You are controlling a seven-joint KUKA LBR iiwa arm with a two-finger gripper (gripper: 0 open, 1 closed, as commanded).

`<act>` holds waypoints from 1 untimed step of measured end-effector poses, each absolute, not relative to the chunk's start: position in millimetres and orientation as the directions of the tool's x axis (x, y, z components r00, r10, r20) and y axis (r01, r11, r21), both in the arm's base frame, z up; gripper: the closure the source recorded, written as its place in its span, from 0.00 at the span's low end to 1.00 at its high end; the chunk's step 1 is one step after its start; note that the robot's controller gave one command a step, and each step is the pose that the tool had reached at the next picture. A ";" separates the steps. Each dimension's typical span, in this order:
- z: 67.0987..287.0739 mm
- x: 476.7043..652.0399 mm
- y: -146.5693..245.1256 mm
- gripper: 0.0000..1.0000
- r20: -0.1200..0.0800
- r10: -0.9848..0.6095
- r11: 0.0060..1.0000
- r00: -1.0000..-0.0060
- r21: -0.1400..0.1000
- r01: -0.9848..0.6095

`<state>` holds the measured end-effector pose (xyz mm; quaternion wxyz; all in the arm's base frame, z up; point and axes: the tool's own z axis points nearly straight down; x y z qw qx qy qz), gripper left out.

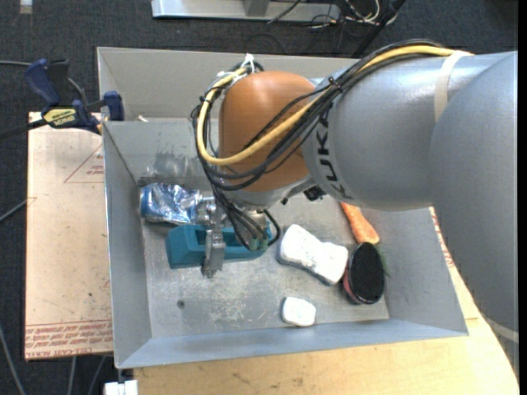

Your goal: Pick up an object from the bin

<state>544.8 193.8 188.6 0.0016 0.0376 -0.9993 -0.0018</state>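
From where I stand, the big grey arm (412,130) reaches in over the grey metal bin (123,262), and its rounded orange cover (263,130) hangs just behind the teal block (185,245). A bundle of black and yellow cables (203,130) loops round that cover. The claw (214,257) comes down from under the cover right onto the teal block. Its metal tip stands in front of the block's near face and reaches to the bin floor at the block's front edge. I cannot tell whether the claw is spread or pressed together, since the cover and the wrist hide most of it, and nothing shows the block pinched in it.

The teal block itself lies flat on the bin floor, a chunky plastic piece with its long side running across. Just behind it and a little to its left, touching or nearly touching it, lies a crumpled blue foil wrapper (169,204). To the block's right, just beside its end, rests a white sponge (311,253), lumpy and lying slantwise. Farther right of the block, beyond the sponge and close against it, is a black oval brush (365,274), and behind that brush an orange carrot-shaped piece (360,223) pokes out from under the arm. In front of the block and off to its right, well apart from it, sits a small white lump (298,311) on the scuffed floor
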 end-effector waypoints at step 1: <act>188.6 544.7 193.7 1.00 0.003 -0.075 0.997 -0.997 0.004 -0.075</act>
